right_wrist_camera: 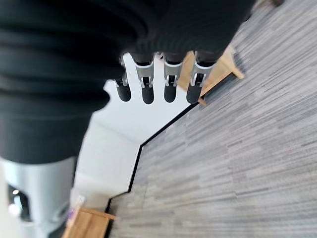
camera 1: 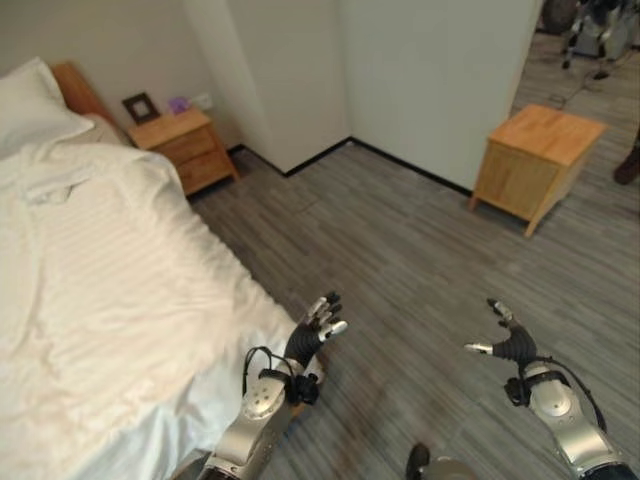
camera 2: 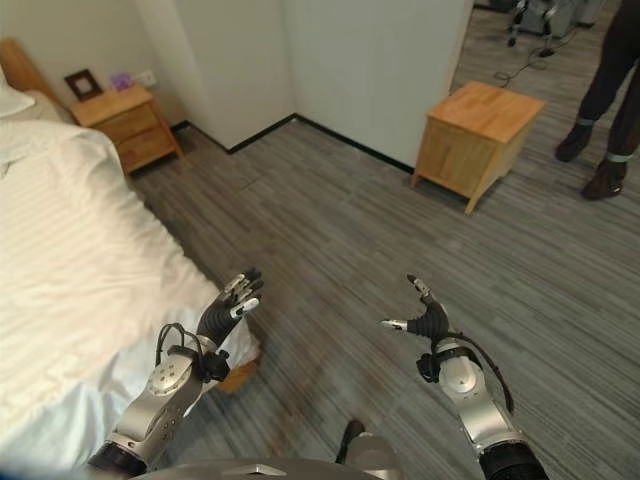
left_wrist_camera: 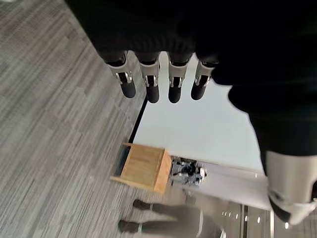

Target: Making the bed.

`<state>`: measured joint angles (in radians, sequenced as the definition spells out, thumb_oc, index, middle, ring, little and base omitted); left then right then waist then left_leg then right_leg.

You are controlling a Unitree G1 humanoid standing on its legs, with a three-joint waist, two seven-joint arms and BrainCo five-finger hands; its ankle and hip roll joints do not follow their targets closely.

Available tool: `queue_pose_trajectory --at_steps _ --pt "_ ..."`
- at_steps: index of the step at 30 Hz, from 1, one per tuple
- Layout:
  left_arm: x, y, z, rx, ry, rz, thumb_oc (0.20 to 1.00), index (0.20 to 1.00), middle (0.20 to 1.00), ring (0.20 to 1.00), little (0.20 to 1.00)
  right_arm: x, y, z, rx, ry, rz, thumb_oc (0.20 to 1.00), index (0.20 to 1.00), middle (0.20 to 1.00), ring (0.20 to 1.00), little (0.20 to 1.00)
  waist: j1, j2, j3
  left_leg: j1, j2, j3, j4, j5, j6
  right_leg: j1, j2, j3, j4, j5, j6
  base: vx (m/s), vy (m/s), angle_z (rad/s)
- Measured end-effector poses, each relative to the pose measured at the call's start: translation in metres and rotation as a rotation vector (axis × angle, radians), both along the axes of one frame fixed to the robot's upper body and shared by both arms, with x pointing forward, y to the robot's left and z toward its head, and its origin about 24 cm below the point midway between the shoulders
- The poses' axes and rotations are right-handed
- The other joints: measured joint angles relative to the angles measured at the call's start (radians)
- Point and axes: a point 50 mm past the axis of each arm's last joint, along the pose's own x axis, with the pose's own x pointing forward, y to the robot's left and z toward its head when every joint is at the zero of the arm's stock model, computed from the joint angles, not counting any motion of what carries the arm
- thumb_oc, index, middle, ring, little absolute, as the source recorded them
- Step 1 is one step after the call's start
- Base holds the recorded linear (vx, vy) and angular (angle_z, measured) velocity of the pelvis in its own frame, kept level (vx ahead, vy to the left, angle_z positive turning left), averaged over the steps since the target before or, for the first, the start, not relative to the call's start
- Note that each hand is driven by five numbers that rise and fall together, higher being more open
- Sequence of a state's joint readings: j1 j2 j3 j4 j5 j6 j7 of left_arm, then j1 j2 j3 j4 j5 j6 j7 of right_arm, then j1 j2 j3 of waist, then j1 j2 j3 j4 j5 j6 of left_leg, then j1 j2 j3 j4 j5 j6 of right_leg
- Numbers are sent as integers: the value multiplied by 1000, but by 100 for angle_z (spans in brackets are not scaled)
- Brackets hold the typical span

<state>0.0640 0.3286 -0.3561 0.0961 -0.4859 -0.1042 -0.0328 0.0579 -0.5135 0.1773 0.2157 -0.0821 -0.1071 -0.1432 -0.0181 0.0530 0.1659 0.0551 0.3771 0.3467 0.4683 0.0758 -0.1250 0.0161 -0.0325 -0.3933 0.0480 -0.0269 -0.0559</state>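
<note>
on the robot's left side the bed [camera 1: 110, 290] is lying under a white striped duvet [camera 1: 90, 330] that is rumpled near the head and hanging over the near edge down towards the grey plank floor [camera 1: 400, 260]. a white pillow [camera 1: 30, 105] is resting at the head end against a wooden headboard [camera 1: 78, 90]. the left hand [camera 1: 312, 338] is hovering just beside the bed's near corner, its fingers [left_wrist_camera: 150, 82] reaching out straight and apart, clasping nothing. the right hand [camera 1: 508, 342] is hanging over the floor well apart from the bed, its fingers [right_wrist_camera: 144, 82] also spread and straight with nothing between them. beyond the head of the bed a wooden nightstand [camera 1: 185, 145] is standing against the wall, carrying a small dark picture frame [camera 1: 140, 106] and a small purple object [camera 1: 179, 104]. a second wooden nightstand [camera 1: 535, 160] is sitting out on the floor near the white wall corner [camera 1: 340, 70]. further to the right a person's dark trouser legs and shoes [camera 2: 600, 110] are standing on the floor.
</note>
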Motion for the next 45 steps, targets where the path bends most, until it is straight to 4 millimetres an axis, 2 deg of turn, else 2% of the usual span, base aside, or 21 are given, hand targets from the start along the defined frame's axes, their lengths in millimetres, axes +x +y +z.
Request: queue_pose_trajectory --at_steps 1,3,7,12,13,15,18,19,20,23,26,27,28,29,31,34,36,38,40,42,45 --pt "5 1 5 -4 -23 30 1000 1000 1000 1000 1000 2 6 6 6 -28 26 1000 1000 1000 1000 1000 0 -13 8 -96 -25 -142 120 49 0 2 8 38 -19 32 -24 109 -219 -61" --pt "7 2 7 17 -41 69 1000 1000 1000 1000 1000 6 16 8 17 -40 65 1000 1000 1000 1000 1000 42 -53 32 -135 -161 -298 135 -43 -52 -1 -8 129 -53 54 -11 109 -135 -106" --pt "12 1 6 61 -52 105 1000 1000 1000 1000 1000 -1 35 -11 121 39 91 1000 1000 1000 1000 1000 78 -63 65 -229 -312 -198 -149 -48 -19 50 13 127 -147 26 43 319 -75 -88" --pt "4 8 -13 102 27 136 1000 1000 1000 1000 1000 -12 42 -28 123 126 131 1000 1000 1000 1000 1000 104 -8 66 -273 -346 -104 -538 2 34 88 97 71 -153 19 40 498 20 -58" --pt "4 5 -20 96 52 150 1000 1000 1000 1000 1000 -14 36 -30 104 137 124 1000 1000 1000 1000 1000 98 47 57 -306 -298 -51 -570 -14 16 82 151 76 -76 -34 49 507 55 -57" --pt "6 9 -16 88 37 177 1000 1000 1000 1000 1000 -9 33 -23 91 112 124 1000 1000 1000 1000 1000 97 79 74 -344 -233 10 -562 -6 22 49 172 92 83 -141 -35 526 77 -22" --pt "2 21 -15 122 39 203 1000 1000 1000 1000 1000 -18 35 -30 109 142 111 1000 1000 1000 1000 1000 94 -6 47 -367 -272 109 -489 11 63 106 133 98 32 -177 -6 585 86 21" --pt "2 27 -14 135 36 224 1000 1000 1000 1000 1000 -16 34 -29 118 128 97 1000 1000 1000 1000 1000 103 -53 31 -314 -326 109 -447 24 89 164 102 99 -12 -186 47 838 102 -13" --pt "0 27 -15 138 42 229 1000 1000 1000 1000 1000 -19 35 -33 131 145 82 1000 1000 1000 1000 1000 109 -57 30 -273 -335 113 -404 -31 143 184 79 104 52 -210 77 756 136 -7" --pt "-7 29 -18 173 51 216 1000 1000 1000 1000 1000 -25 37 -36 130 159 97 1000 1000 1000 1000 1000 115 -59 -12 -134 -372 108 -468 7 222 104 15 117 414 -265 210 554 127 3" --pt "-4 35 -15 218 36 205 1000 1000 1000 1000 1000 -31 39 -36 126 162 102 1000 1000 1000 1000 1000 88 -110 -8 -36 -438 28 -486 -42 281 -77 -129 106 908 -26 255 481 135 65" --pt "-2 36 -13 245 22 199 1000 1000 1000 1000 1000 -30 37 -34 130 149 87 1000 1000 1000 1000 1000 60 -112 -7 -1 -448 -17 -502 -48 277 -123 -154 110 969 -55 253 553 17 134" --pt "7 32 -4 247 -20 196 1000 1000 1000 1000 1000 -22 34 -24 124 102 71 1000 1000 1000 1000 1000 38 -79 3 14 -430 -114 -492 -87 256 -234 -144 132 928 -141 225 783 -30 146" --pt "16 29 3 242 -53 202 1000 1000 1000 1000 1000 -13 33 -13 133 44 57 1000 1000 1000 1000 1000 19 -31 35 16 -385 -165 -473 -105 241 -277 -110 124 801 -203 135 592 -128 153" --pt "27 26 15 229 -106 206 1000 1000 1000 1000 1000 -4 35 0 139 -15 74 1000 1000 1000 1000 1000 -3 25 59 60 -352 -240 -494 -97 243 -352 -102 144 495 -164 159 615 -173 137" --pt "30 31 18 229 -121 232 1000 1000 1000 1000 1000 -2 43 1 157 -18 96 1000 1000 1000 1000 1000 -16 14 57 146 -340 -366 -517 -189 176 -272 -113 259 -159 -69 197 650 -167 135" --pt "24 38 10 253 -93 254 1000 1000 1000 1000 1000 3 44 8 144 -35 122 1000 1000 1000 1000 1000 11 -18 49 230 -299 -486 -511 -262 112 -265 -132 341 -117 44 256 776 -337 167" --pt "15 35 2 248 -63 250 1000 1000 1000 1000 1000 10 40 8 119 -21 121 1000 1000 1000 1000 1000 10 2 64 222 -242 -497 -427 -248 89 -249 -88 346 0 89 245 475 -377 162" --pt "3 30 -9 215 -12 250 1000 1000 1000 1000 1000 7 34 7 100 -4 127 1000 1000 1000 1000 1000 -5 -39 73 42 -211 -455 -19 -208 36 -165 -87 267 72 119 117 337 -410 200" --pt "-9 38 -19 225 35 267 1000 1000 1000 1000 1000 13 37 14 107 -40 140 1000 1000 1000 1000 1000 26 -50 76 -54 -168 -328 128 -102 53 -98 -64 223 29 88 71 245 -230 84" --pt "-20 53 -24 251 67 292 1000 1000 1000 1000 1000 24 47 29 115 -100 182 1000 1000 1000 1000 1000 61 -108 94 -158 -162 -71 123 -179 29 43 -72 162 -113 90 36 277 -90 57"
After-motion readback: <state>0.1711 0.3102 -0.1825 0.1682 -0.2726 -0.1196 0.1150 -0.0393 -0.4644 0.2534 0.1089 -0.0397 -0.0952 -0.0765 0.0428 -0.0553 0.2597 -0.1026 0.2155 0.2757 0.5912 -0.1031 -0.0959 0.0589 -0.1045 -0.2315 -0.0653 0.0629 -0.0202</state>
